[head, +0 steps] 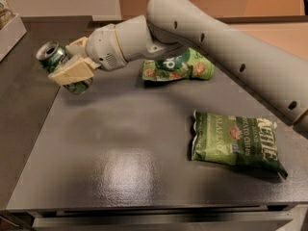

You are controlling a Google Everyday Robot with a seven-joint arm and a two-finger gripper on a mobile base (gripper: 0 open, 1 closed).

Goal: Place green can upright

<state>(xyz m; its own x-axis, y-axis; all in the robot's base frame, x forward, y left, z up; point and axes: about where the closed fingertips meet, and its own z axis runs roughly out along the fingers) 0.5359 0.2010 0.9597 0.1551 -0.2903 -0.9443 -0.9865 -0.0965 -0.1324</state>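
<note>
The green can (54, 57) is a shiny green drink can with a silver pull-tab top. It is held at the table's far left, tilted with its top toward the upper left. My gripper (72, 71) is shut on the green can, its cream fingers (77, 69) clamped across the can's body. The can's lower end (79, 86) pokes out below the fingers, above the dark table top (120, 153); I cannot tell how far. The grey arm reaches in from the upper right.
A green snack bag (180, 67) lies at the back centre, partly behind the arm. A second green chip bag (236, 143) lies at the right. A box corner (9, 28) stands at the far left. The table's front edge runs along the bottom.
</note>
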